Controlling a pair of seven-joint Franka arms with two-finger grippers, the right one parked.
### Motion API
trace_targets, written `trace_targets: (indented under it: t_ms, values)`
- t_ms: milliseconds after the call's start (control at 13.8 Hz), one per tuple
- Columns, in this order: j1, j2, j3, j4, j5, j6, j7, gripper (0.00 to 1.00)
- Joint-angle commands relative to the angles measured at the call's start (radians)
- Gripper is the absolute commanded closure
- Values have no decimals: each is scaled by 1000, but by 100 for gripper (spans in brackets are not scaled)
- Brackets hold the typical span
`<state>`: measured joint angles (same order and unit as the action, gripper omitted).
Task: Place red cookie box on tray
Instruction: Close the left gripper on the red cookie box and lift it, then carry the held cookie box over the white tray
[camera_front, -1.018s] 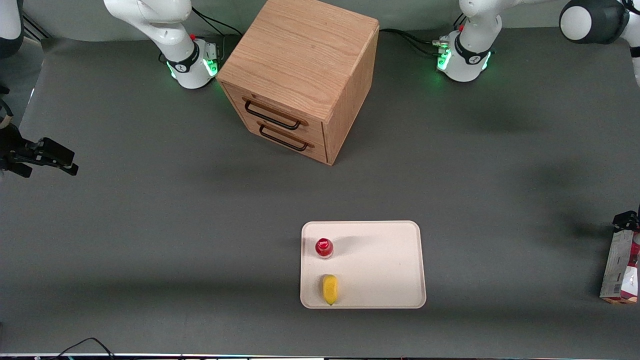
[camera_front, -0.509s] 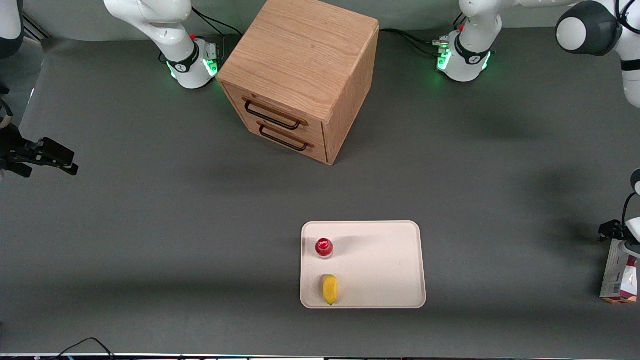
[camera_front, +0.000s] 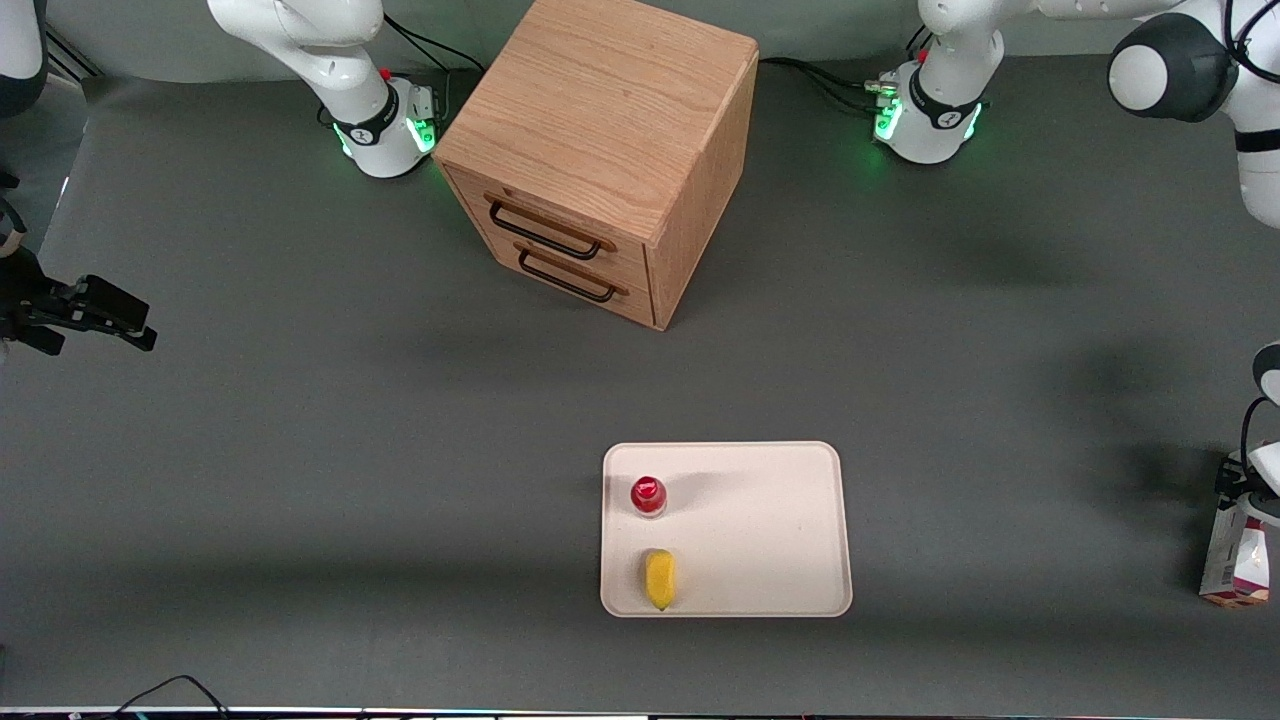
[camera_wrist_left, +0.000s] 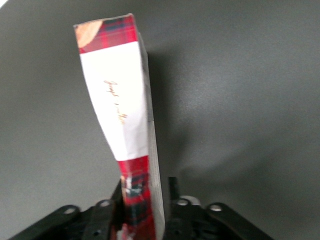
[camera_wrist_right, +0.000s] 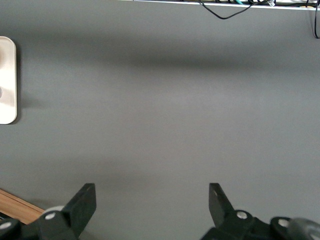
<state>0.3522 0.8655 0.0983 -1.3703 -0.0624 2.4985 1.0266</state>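
Observation:
The red cookie box (camera_front: 1238, 562) stands on its long edge at the working arm's end of the table, far from the cream tray (camera_front: 760, 520). In the left wrist view the box (camera_wrist_left: 120, 110) shows a red plaid face with a white patch and a grey-white side panel. My left gripper (camera_front: 1246, 488) is down over the end of the box farther from the front camera. Its fingers straddle the box (camera_wrist_left: 146, 186): one finger touches the red face, and a small gap shows between the other finger (camera_wrist_left: 172, 184) and the side panel.
A small red-capped bottle (camera_front: 648, 494) and a yellow object (camera_front: 660, 578) sit on the tray, on its side toward the parked arm. A wooden two-drawer cabinet (camera_front: 600, 150) stands farther from the front camera than the tray. The tray's rim shows in the right wrist view (camera_wrist_right: 7, 80).
My left gripper has come down over the end of the cookie box, and the arm's elbow has swung farther into view. The box has stayed where it was.

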Motion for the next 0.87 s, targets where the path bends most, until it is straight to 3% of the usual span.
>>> trace_targets:
  t_ms: [0, 364, 800]
  values:
    - [-2, 24, 1, 39, -14, 8, 17, 100]
    - [-15, -9, -2, 98, -19, -99, 0, 100]
    - [-88, -236, -38, 99, 2, -490, -400, 100]
